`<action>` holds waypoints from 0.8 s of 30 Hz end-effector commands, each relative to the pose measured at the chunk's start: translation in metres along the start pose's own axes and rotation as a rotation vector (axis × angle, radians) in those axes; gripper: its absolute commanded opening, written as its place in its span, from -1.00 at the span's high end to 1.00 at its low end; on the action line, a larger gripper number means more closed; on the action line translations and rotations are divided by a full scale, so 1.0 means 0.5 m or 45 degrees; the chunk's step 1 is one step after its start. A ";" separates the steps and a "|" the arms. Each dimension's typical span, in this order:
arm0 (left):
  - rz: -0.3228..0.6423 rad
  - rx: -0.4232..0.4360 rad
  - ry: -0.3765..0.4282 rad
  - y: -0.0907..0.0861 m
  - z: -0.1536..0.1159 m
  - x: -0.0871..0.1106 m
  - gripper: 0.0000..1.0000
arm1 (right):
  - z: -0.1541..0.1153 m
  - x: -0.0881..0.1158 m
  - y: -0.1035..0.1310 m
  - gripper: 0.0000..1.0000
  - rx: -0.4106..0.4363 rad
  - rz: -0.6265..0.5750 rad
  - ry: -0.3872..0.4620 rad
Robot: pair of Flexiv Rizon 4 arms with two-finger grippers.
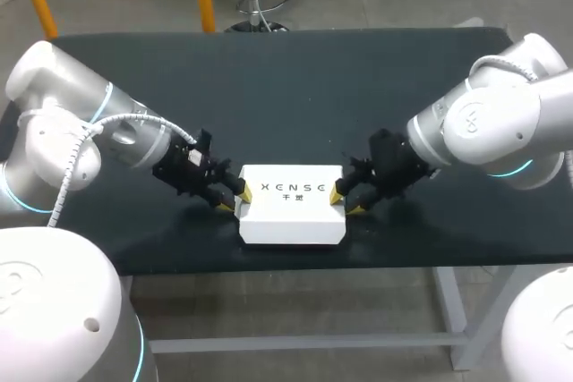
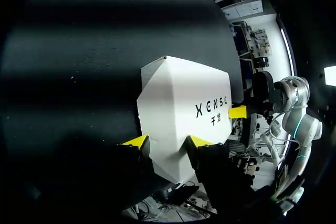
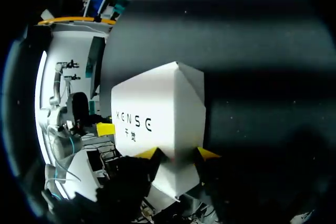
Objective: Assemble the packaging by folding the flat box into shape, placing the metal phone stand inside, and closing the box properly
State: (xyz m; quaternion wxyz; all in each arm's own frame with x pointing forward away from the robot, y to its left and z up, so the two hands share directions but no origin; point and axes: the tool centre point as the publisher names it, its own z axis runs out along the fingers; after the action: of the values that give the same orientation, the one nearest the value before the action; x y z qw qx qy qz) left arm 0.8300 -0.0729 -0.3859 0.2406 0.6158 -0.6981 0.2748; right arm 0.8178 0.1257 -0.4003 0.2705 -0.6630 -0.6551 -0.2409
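A white box [image 1: 291, 206], folded up with its lid down, lies on the dark table [image 1: 295, 87] near the front edge. No metal phone stand shows in any view. My left gripper [image 1: 233, 197] sits at the box's left end and my right gripper [image 1: 342, 201] at its right end. In the left wrist view the box [image 2: 178, 114] has its tapered end between my left gripper's [image 2: 168, 141] open fingers, whose tips rest against the end's slanted faces. The right wrist view mirrors this: box [image 3: 157, 114], right gripper [image 3: 178, 153] open, its tips against the end.
The table's front edge [image 1: 295, 267] runs just below the box. The dark tabletop stretches bare behind the box and out to both sides. Both arms come in low from the sides.
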 end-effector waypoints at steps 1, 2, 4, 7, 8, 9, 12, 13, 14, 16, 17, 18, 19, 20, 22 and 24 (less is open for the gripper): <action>-0.002 -0.020 0.002 -0.013 0.024 0.001 0.00 | 0.020 0.001 -0.001 0.03 0.009 -0.001 0.008; -0.003 -0.023 0.002 -0.013 0.025 0.003 0.01 | 0.019 0.002 -0.002 0.03 0.009 -0.001 0.010; -0.014 -0.027 -0.003 -0.013 0.027 0.008 0.01 | 0.018 0.004 -0.003 0.03 0.008 0.000 0.010; -0.027 -0.026 -0.003 -0.010 0.025 0.012 0.01 | 0.015 0.006 -0.004 0.03 0.001 0.008 0.010; -0.029 -0.025 -0.002 -0.009 0.024 0.013 0.01 | 0.014 0.006 -0.004 0.02 -0.001 0.009 0.010; -0.035 -0.021 0.002 -0.008 0.023 0.013 0.01 | 0.013 0.007 -0.004 0.02 -0.003 0.011 0.010; -0.048 -0.018 0.010 -0.005 0.021 0.017 0.02 | 0.012 0.008 -0.002 0.03 -0.004 0.018 0.013; -0.050 -0.018 0.012 -0.004 0.021 0.017 0.03 | 0.011 0.008 -0.001 0.03 -0.003 0.020 0.015; -0.053 -0.018 0.014 -0.003 0.020 0.019 0.04 | 0.011 0.008 0.000 0.03 -0.002 0.022 0.016; -0.057 -0.017 0.018 0.000 0.020 0.021 0.07 | 0.010 0.009 0.002 0.03 0.000 0.027 0.018; -0.068 -0.013 0.022 0.002 0.019 0.022 0.07 | 0.010 0.010 0.004 0.03 0.003 0.030 0.019; -0.069 -0.012 0.024 0.003 0.019 0.024 0.07 | 0.010 0.010 0.004 0.04 0.004 0.033 0.019; -0.071 -0.012 0.027 0.004 0.019 0.024 0.07 | 0.010 0.010 0.006 0.03 0.005 0.037 0.019; -0.077 -0.012 0.030 0.005 0.019 0.025 0.07 | 0.009 0.010 0.007 0.04 0.007 0.040 0.020; -0.083 -0.012 0.030 0.008 0.018 0.027 0.06 | 0.008 0.009 0.010 0.03 0.014 0.048 0.022; -0.090 -0.015 0.030 0.009 0.018 0.029 0.05 | 0.007 0.009 0.012 0.03 0.021 0.053 0.023</action>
State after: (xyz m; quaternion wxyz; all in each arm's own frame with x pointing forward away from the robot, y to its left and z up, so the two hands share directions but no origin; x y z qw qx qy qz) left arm 0.8275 -0.0826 -0.3833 0.2636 0.6345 -0.6747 0.2698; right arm 0.8189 0.1270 -0.3977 0.2782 -0.6751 -0.6401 -0.2390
